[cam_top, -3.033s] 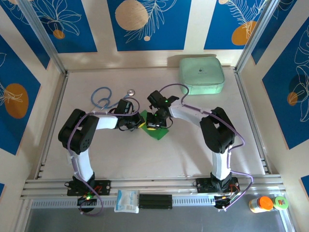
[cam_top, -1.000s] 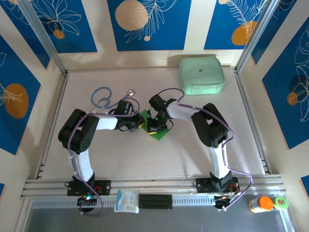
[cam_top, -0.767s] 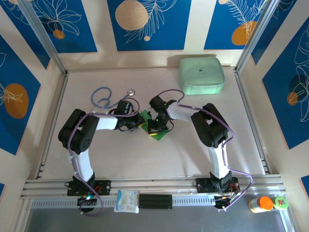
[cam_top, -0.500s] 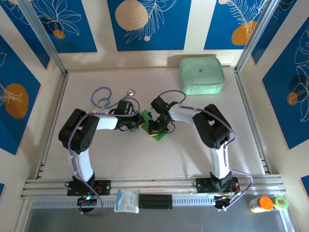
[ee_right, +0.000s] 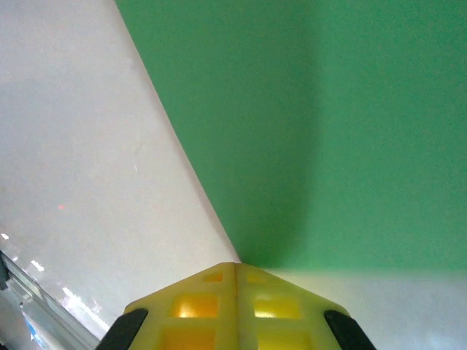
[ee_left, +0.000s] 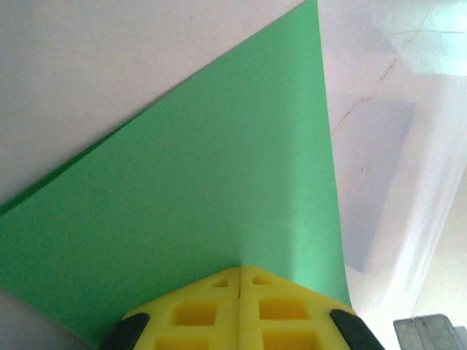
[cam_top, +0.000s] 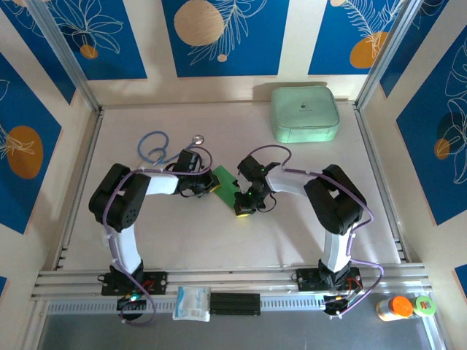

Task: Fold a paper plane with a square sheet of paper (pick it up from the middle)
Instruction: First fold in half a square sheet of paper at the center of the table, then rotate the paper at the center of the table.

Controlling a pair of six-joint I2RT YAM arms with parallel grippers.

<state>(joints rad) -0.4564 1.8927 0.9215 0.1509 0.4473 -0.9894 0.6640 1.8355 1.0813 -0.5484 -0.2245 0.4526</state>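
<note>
Showing an early fold: paper (cam_top: 227, 182), already creased smaller, lies on the table (cam_top: 182, 233) between left tool (ee_left: 239, 273) and right tool (ee_right: 235, 266) — both pressed together, tips touching it; nose and wings not yet formed.

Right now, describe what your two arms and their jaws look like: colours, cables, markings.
The left arm and the right arm share one build: white links joined by bulky black joints, each trailed by a looping purple cable. The jaws are bright yellow with square moulded recesses and black outer corners. A small green light glows on the right wrist.
</note>
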